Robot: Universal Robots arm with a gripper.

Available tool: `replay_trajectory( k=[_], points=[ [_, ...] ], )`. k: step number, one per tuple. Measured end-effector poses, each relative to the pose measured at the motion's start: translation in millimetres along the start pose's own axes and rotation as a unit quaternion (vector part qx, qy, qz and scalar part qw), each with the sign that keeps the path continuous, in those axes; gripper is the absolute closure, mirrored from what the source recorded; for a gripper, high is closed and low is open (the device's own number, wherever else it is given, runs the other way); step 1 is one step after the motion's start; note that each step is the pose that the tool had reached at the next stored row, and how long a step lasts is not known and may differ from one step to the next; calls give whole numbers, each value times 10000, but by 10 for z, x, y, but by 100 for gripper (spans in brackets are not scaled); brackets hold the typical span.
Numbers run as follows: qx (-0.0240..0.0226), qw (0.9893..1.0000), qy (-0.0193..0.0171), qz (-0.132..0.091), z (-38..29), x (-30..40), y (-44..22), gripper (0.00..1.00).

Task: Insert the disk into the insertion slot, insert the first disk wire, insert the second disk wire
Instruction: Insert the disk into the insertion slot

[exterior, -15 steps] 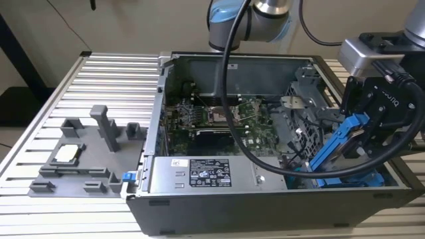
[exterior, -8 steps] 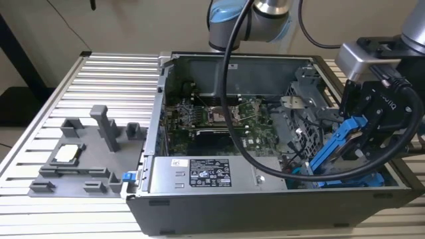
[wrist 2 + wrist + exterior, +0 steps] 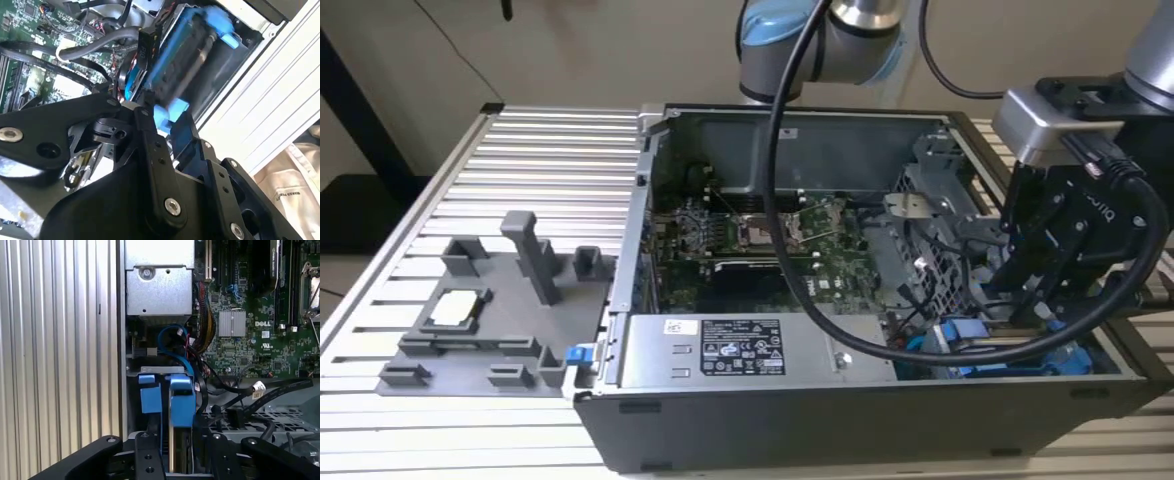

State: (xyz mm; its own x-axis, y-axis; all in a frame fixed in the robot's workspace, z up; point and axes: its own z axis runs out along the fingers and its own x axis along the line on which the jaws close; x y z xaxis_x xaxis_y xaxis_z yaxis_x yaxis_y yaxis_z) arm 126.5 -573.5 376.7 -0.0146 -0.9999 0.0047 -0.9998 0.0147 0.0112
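The fingers (image 3: 149,460) of the gripper (image 3: 179,442) look open around the disk (image 3: 181,400) in the first wrist view, one beside each flat side of its blue frame. At the exterior view's left, a grey fixture (image 3: 480,310) lies on the ribbed table (image 3: 400,420), well apart from the arm. Next comes the open computer case (image 3: 854,420), with the labelled power-supply box (image 3: 747,350) along its lower edge and the motherboard (image 3: 761,235) above that. At the exterior view's lower right, the gripper hangs inside the case with the disk under it, partly down in the insertion slot (image 3: 227,62). I judge the first step under way: the disk has been let go and I cannot tell if it is fully seated. A black cable (image 3: 285,388) with a white-tagged plug (image 3: 258,387) lies loose over the board, so both wires seem not yet connected.
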Motion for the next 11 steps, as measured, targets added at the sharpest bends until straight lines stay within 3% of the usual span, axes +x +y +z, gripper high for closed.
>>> replay_trajectory(
  k=[3, 8, 10, 11],
  points=[
    [0, 10000, 0, 0, -26, 0, 0, 59],
    [-2, 10000, 16, 1, -211, -3, 3, 59],
    [0, 10000, 24, 0, -230, -23, 3, 59],
    [30, 10000, 25, 1, -230, -32, 5, 59]
  ],
)
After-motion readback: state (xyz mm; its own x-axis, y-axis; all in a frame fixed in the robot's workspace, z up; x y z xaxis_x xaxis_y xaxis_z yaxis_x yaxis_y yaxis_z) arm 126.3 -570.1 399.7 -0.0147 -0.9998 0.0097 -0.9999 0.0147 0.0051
